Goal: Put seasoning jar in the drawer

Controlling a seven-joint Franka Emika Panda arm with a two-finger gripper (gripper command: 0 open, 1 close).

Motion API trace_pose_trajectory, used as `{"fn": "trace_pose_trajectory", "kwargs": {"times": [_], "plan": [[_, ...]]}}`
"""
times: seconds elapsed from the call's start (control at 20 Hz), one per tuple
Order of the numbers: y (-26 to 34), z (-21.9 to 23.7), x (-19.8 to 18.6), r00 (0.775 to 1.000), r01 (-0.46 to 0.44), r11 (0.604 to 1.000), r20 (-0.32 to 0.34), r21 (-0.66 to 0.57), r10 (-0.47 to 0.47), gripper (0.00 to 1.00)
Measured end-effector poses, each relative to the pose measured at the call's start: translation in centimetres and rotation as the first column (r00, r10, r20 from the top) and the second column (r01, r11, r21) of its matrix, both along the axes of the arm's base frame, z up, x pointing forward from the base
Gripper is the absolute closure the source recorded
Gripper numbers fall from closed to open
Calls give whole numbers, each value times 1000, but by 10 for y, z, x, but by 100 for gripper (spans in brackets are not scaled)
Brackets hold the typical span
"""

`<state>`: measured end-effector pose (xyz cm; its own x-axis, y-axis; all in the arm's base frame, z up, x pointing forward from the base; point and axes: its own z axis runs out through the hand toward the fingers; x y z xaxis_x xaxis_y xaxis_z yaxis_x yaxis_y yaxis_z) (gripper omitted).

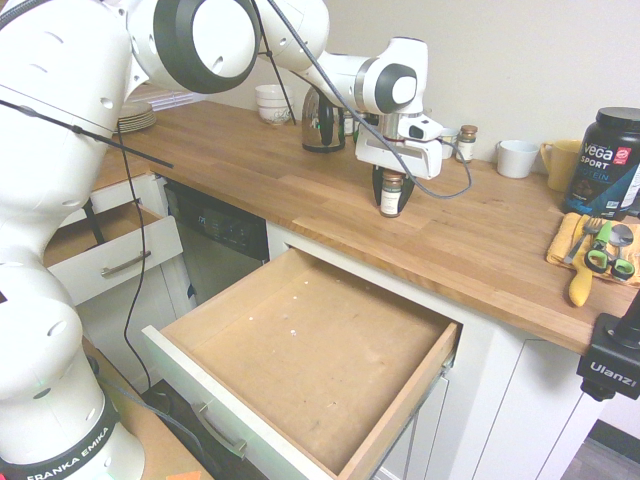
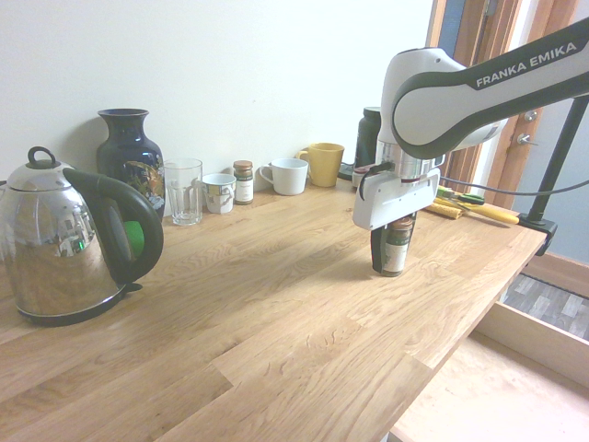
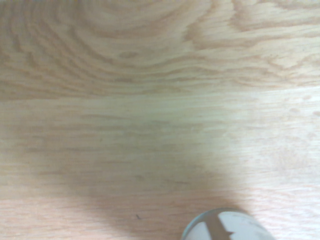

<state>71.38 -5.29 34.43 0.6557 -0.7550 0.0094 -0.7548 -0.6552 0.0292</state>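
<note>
The seasoning jar (image 1: 391, 194) is standing upright on the wooden table (image 1: 300, 190), its long axis vertical and its brown lid facing up. It is sitting well back from the table's front edge, behind the open drawer (image 1: 300, 360). In the second exterior view the jar (image 2: 398, 245) is showing its white label and dark contents. In the wrist view only a rounded sliver of the jar (image 3: 227, 226) is showing at the lower edge, over bare wood grain.

The drawer is standing pulled out below the table, its wooden bottom lying bare and its metal bar handle (image 1: 222, 432) facing the near side. A smaller white drawer (image 1: 110, 255) is standing open further along the cabinet.

Along the wall, well apart from the jar, the following items are standing: a metal kettle (image 2: 69, 244), a dark vase (image 2: 131, 157), a clear glass (image 2: 183, 191), a small cup (image 2: 219, 192), a small brown-lidded jar (image 2: 243, 181), a white mug (image 2: 287, 176) and a yellow mug (image 2: 322, 163). A black tub (image 1: 607, 160) and a yellow cloth with utensils (image 1: 590, 255) are lying towards the table's far end. Nothing is standing between the jar and the drawer.

The end effector (image 1: 391, 192) is pointing straight down over the jar, with its dark fingers (image 2: 377, 250) reaching down both sides of the glass. The fingers are standing partly apart, just beside the jar's sides; whether they are pressing on it cannot be told.
</note>
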Motion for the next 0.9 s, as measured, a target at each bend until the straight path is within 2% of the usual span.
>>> {"fn": "trace_pose_trajectory", "kwargs": {"times": [0.45, 0.9], "plan": [[3, 5, 2, 1000, -4, 1000, 5, 0, 4, 100], [9, 41, -7, 999, -11, 1000, 51, 0, 11, 100]]}}
